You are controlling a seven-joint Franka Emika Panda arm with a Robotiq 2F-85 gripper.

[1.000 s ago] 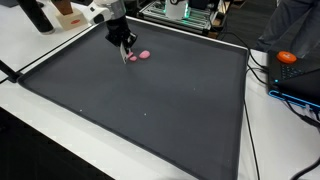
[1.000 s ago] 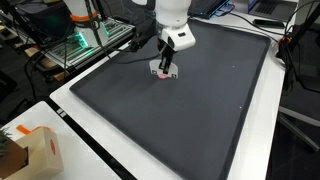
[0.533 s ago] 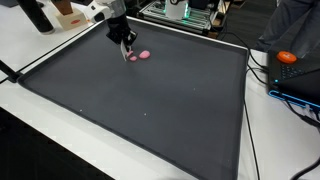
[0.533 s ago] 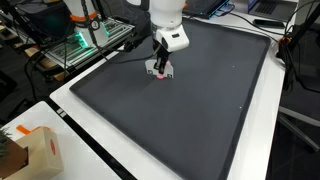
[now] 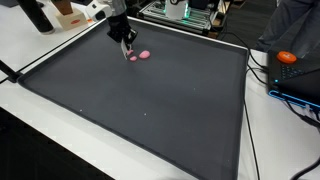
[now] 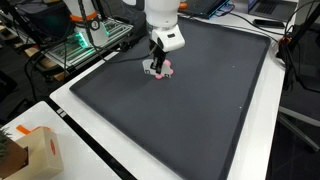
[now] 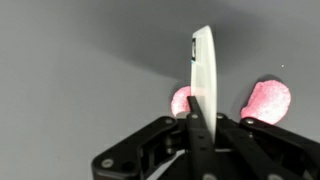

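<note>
Over at the far left corner of the dark mat [image 5: 150, 100] on the worktop [image 5: 45, 120], the fingers [image 5: 126, 45] are clamped tight on the upper end of a white strip [image 7: 203, 70]. Its long axis runs straight out ahead of them, edge-on in the wrist view. Two pink lumps [image 5: 143, 55] lie on the mat just right of the fingers in an exterior view. On the wrist view, the left lump [image 7: 181, 99] sits against the strip's left side, partly hidden. The right lump [image 7: 265, 100] lies apart on the other side. Whether the strip's tip touches the mat, I can't tell.
</note>
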